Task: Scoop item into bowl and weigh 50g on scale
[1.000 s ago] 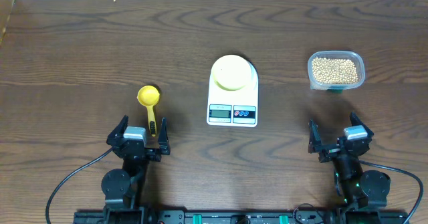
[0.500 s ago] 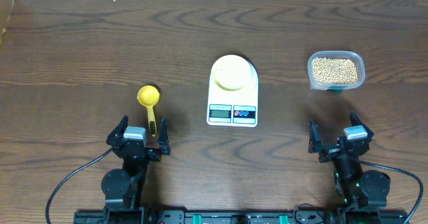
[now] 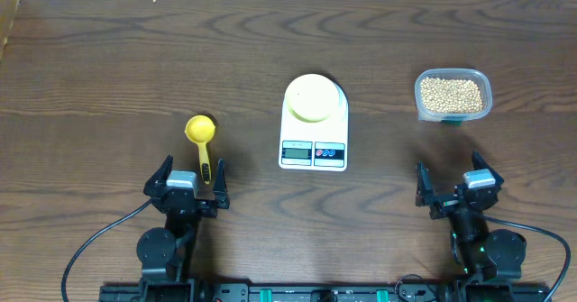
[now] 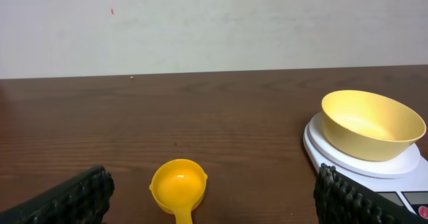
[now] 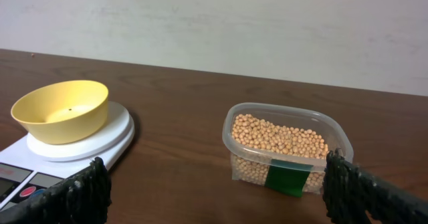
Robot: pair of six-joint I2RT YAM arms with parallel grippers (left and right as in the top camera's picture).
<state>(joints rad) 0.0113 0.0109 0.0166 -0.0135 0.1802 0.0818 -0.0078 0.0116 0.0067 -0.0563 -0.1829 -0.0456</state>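
**A:** Left gripper [image 3: 192, 178] spread wide, nothing held. Right gripper [image 3: 449, 180] the same. Both raised at the near edge of the table [image 3: 90, 68].

**B:** Scoop?

**A:** Yellow scoop [image 3: 200, 129] lies just ahead of the left gripper, handle running back between its fingers, not gripped.

**B:** Beans?

**A:** The beans [image 3: 451, 92] are all in the clear tub [image 3: 484, 90], ahead of the right gripper. Bowl [image 3: 312, 97] sits empty on the scale [image 3: 314, 153], centre.

**B:** Opening step, then. Likely next: left drops, squares to the thin flat handle, pinches it cleanly.
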